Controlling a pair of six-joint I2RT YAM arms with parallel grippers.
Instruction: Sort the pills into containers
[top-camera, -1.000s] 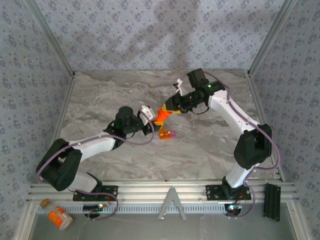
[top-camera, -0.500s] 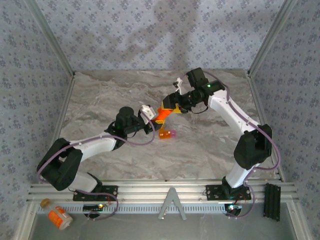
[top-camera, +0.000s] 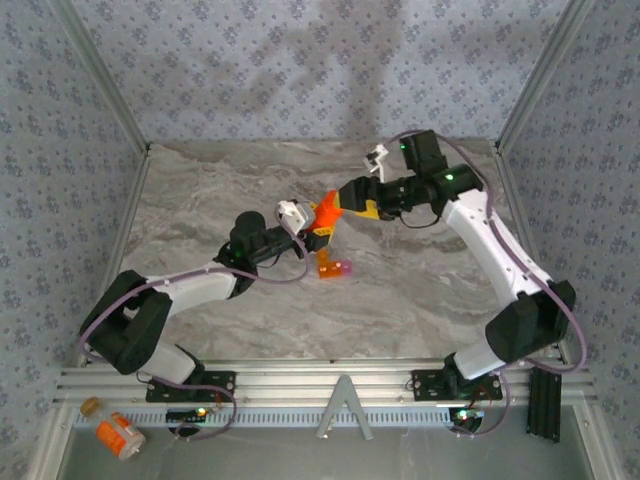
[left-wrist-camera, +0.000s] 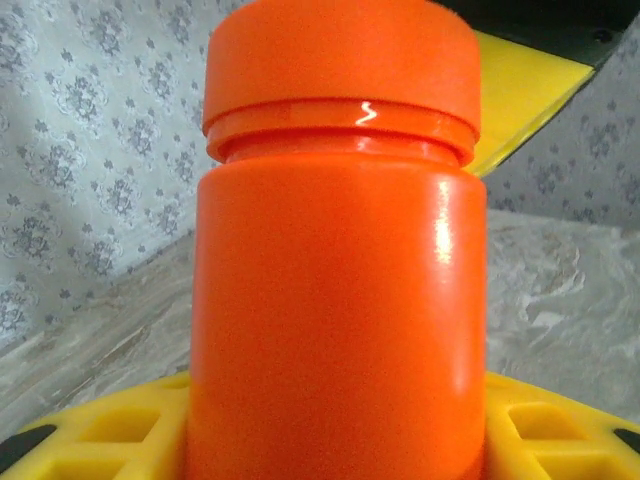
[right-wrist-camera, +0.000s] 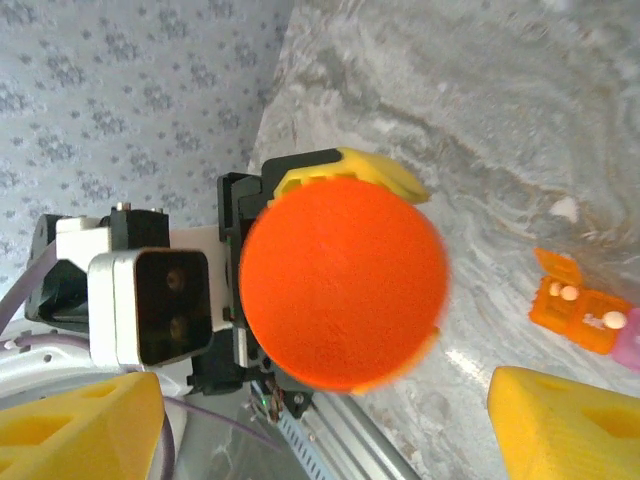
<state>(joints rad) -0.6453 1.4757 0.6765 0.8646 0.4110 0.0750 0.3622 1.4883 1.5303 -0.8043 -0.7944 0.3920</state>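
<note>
Right arm has swung out to its right since a second ago, elbow lower and wider, and the right gripper now reaches in slanting down toward the bottle's cap end. Left gripper and bottle shifted slightly away from the arm bases.

Left jaws pinching the orange pill bottle around its lower body, yellow fingers on both sides, cap on. Bottle is held off the bench, tilted, cap pointing at the right jaws.

Right jaws spread wide, a yellow finger on either side, cap centred ahead of the gap. Cannot tell if they touch the cap. One right fingertip sits just behind the cap in the left wrist view.

Small orange box with pink end lies on the bench, below and just beside both jaws, white pills visible inside.
</note>
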